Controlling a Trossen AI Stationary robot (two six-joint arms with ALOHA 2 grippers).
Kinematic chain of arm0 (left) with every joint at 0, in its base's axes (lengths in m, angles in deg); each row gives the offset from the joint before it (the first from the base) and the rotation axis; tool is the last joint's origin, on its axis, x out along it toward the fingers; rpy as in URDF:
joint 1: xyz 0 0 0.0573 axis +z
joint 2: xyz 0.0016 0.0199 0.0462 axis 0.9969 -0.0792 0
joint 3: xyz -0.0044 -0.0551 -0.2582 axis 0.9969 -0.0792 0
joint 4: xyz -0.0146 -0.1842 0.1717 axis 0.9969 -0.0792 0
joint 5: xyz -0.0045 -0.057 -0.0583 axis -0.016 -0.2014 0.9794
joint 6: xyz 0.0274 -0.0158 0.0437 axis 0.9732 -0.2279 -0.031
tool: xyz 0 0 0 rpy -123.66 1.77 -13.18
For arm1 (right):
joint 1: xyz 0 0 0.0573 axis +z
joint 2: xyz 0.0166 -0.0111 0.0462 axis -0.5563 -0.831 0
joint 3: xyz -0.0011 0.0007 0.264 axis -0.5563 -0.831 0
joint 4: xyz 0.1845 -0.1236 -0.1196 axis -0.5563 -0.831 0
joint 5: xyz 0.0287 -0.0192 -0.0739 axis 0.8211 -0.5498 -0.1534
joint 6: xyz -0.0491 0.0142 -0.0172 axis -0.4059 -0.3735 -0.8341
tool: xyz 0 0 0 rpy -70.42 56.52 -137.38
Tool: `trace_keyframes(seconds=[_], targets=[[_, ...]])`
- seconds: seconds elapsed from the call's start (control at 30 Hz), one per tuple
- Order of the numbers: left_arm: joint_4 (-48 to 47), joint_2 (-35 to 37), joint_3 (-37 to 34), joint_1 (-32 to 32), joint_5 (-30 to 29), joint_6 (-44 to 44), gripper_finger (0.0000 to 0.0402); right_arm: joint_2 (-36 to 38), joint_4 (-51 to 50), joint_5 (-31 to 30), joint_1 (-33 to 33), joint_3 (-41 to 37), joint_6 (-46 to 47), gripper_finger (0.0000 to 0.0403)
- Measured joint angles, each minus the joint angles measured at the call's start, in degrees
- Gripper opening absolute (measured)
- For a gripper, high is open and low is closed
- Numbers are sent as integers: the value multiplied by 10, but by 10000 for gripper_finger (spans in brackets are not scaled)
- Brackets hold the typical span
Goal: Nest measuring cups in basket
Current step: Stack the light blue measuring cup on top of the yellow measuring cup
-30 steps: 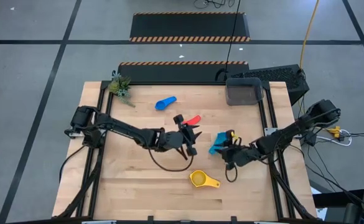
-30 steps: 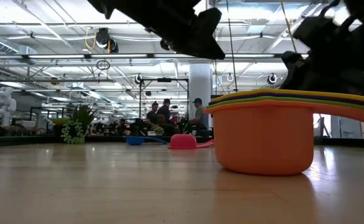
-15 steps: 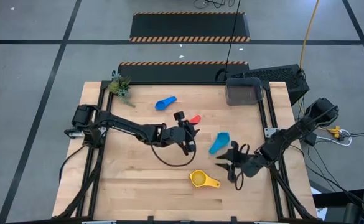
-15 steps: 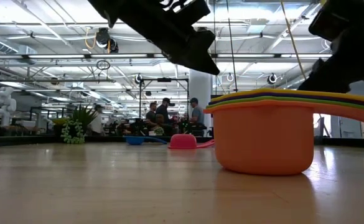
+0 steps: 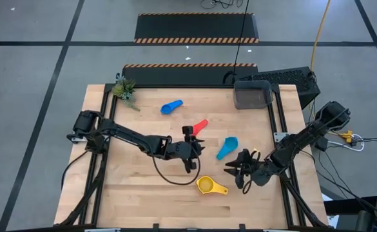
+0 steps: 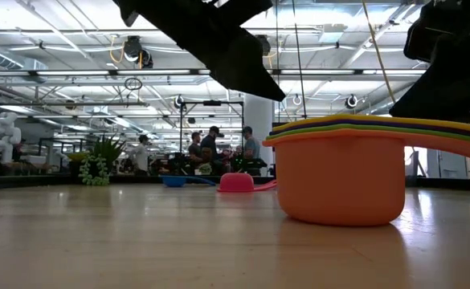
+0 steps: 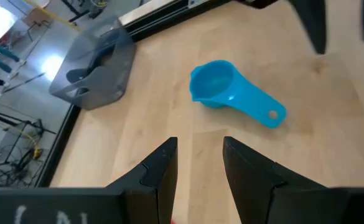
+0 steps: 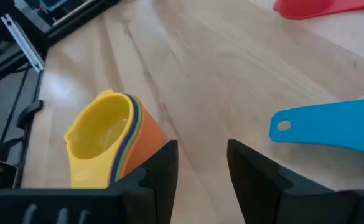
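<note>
Hovering above the worktop (image 5: 143, 187) centre, the left hand (image 5: 189, 149) has its fingers slightly parted around nothing, near the red cup (image 5: 200, 124). The right hand (image 5: 238, 169), also narrowly parted and empty, sits between the light blue cup (image 5: 225, 148) and the yellow-topped nested stack (image 5: 209, 186). The basket (image 5: 252, 95) stands at the far right corner, the blue cup (image 5: 171, 106) well apart.

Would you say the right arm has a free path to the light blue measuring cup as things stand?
Probably yes. The right gripper hangs with nothing between its fingers, just short of the light blue cup, whose handle shows ahead on bare wood in the right wrist view. The left gripper stands on the cup's other side.
</note>
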State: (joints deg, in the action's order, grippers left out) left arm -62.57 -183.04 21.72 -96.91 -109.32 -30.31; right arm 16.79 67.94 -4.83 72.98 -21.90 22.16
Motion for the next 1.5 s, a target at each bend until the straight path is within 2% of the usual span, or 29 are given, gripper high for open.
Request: trace_keyframes(seconds=[0.23,0.37,0.43,0.6,0.87,1.03,1.2,1.5], targets=[[39,-40,3,-6,34,18,131,-10,27,6,7,0,23,133],[20,-69,32,-8,36,29,131,-12,83,10,15,0,59,133],[16,-77,50,-8,41,29,131,-11,85,-9,14,0,75,133],[7,-109,100,3,60,29,131,-11,21,-45,1,0,160,133],[-61,-179,181,13,62,38,131,-12,-63,-47,-21,0,263,132],[-95,-197,195,31,60,28,131,-33,-102,-46,-40,0,318,132],[-142,-191,194,36,43,17,131,-79,-84,-31,-51,0,347,132],[-134,-187,194,48,41,17,131,-129,-66,-34,-68,0,375,132]])
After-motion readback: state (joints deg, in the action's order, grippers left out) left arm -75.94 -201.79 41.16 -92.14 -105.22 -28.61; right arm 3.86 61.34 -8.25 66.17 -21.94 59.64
